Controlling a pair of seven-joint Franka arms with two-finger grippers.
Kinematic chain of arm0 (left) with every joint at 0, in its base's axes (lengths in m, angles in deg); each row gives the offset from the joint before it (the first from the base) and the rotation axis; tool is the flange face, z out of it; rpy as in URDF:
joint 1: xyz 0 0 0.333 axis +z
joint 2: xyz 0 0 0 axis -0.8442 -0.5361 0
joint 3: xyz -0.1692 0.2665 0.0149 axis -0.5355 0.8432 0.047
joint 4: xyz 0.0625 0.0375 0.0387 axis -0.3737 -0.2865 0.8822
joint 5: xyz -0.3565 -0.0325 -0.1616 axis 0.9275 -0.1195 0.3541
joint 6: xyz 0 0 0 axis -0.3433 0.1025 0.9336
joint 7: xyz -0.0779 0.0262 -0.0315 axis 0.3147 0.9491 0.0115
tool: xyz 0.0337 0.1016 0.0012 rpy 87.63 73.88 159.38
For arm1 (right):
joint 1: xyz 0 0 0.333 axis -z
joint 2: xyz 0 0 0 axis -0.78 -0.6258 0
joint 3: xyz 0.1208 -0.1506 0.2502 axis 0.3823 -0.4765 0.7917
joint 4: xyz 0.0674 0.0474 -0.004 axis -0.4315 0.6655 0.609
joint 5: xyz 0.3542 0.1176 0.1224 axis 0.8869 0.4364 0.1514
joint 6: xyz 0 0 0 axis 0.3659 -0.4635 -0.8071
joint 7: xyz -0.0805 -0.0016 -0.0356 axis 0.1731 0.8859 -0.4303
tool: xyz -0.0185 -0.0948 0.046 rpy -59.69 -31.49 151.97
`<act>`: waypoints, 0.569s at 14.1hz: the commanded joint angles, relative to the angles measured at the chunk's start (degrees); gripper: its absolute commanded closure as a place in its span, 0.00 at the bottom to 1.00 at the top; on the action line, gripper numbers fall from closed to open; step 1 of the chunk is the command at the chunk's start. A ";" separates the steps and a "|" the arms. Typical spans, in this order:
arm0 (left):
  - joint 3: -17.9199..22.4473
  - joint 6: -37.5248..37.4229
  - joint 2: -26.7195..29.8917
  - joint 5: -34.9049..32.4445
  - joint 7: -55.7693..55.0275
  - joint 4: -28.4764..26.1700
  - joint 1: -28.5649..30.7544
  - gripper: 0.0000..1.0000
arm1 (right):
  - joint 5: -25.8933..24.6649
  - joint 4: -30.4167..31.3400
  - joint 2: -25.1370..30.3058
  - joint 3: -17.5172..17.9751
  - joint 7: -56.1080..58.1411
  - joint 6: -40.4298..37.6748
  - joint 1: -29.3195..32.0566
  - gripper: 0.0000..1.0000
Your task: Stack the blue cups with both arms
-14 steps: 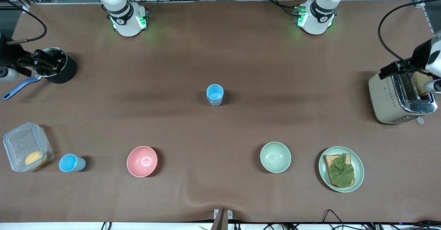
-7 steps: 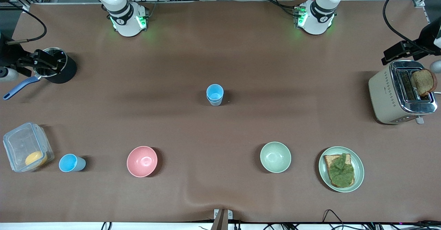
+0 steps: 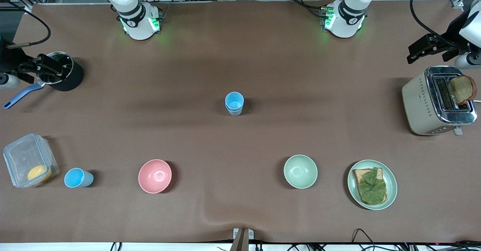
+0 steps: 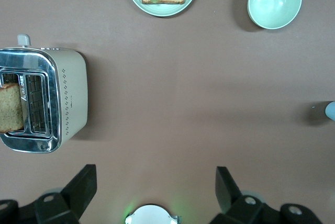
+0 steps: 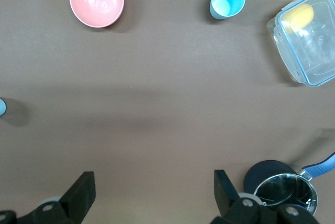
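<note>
Two blue cups (image 3: 234,103) stand nested at the middle of the table; a sliver of them shows in the left wrist view (image 4: 331,111) and the right wrist view (image 5: 1,107). A brighter blue cup (image 3: 77,178) (image 5: 227,0) stands alone near the front edge toward the right arm's end, beside a clear box. My left gripper (image 3: 422,49) (image 4: 155,187) hangs open and empty beside the toaster. My right gripper (image 3: 47,68) (image 5: 154,187) hangs open and empty over the black pot, waiting.
A toaster (image 3: 428,104) holds a slice of toast (image 3: 462,89) at the left arm's end. Along the front stand a plate (image 3: 391,176) with bread and lettuce, a pale green bowl (image 3: 300,171), a pink bowl (image 3: 155,176) and a clear box (image 3: 30,164). A black pot (image 3: 71,79) sits at the right arm's end.
My left gripper has drawn off the toaster toward the robots' bases, uncovering the toast. The right arm and the cups have not moved.
</note>
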 commanded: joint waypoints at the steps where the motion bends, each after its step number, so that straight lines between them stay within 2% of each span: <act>1: -0.05 -0.91 0.07 0.24 1.71 0.79 0.60 0.00 | -0.53 -0.20 0.36 0.08 0.48 -0.51 0.09 0.00; 8: -0.32 -1.00 -0.64 -0.81 6.54 1.06 -0.46 0.00 | -0.53 -0.20 0.36 0.08 0.48 -0.51 0.27 0.00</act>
